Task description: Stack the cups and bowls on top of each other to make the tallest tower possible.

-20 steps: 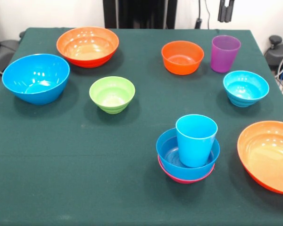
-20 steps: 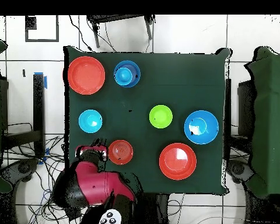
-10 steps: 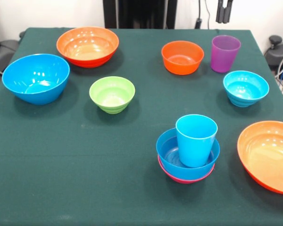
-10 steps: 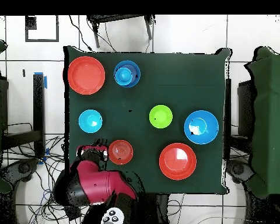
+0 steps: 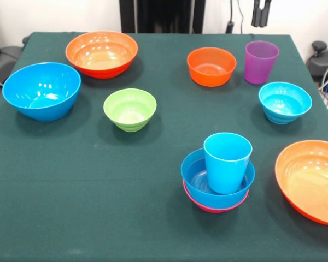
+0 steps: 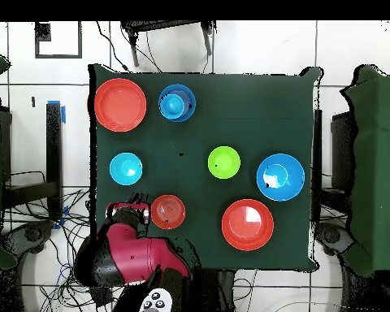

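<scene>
The tower (image 5: 217, 183) stands low and right of centre in the front view: a flat pink plastic bowl (image 5: 192, 200) at the base, a glossy blue plastic bowl (image 5: 197, 176) nested in it, and a smooth light blue plastic tumbler (image 5: 227, 162) standing upright inside that. So the stack is only begun, and the step in hand looks like fetching the next piece. The gripper (image 5: 261, 22) shows only as dark tips at the top edge, right of centre, above the translucent purple plastic tumbler (image 5: 261, 61); whether its jaws are spread or closed cannot be told, and nothing appears to be held. Loose on the dark green cloth-covered table (image 5: 87, 180) are a small orange plastic bowl (image 5: 211, 66) just left of the purple tumbler, a cyan ribbed bowl (image 5: 284, 101) below it, a lime green bowl (image 5: 129, 108) at centre left, a large blue bowl (image 5: 41, 90) at far left, and two wide orange bowls (image 5: 101, 52), upper left and lower right. Next, I judge, the arm must descend on the purple tumbler, the nearest piece, and grip its rim squarely.
</scene>
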Robot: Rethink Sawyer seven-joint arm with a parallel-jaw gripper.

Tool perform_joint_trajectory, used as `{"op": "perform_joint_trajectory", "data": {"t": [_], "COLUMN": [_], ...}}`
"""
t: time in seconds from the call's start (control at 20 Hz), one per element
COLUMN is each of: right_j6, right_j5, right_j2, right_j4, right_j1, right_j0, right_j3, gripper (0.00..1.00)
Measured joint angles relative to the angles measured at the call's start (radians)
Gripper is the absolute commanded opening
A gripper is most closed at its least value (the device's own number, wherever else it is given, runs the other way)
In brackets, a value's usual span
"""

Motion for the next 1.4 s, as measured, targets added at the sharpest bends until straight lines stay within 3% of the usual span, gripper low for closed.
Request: {"op": "perform_joint_trajectory", "data": {"t": [0.65, 1.4], "right_j6": [0.0, 0.0], "right_j5": [0.0, 0.0], "right_j2": [0.008, 0.019], "right_j4": [0.0, 0.0], "right_j1": [0.016, 0.108], "right_j0": [-0.01, -0.008], "right_j3": [-0.003, -0.034], "gripper": [0.0, 0.0]}}
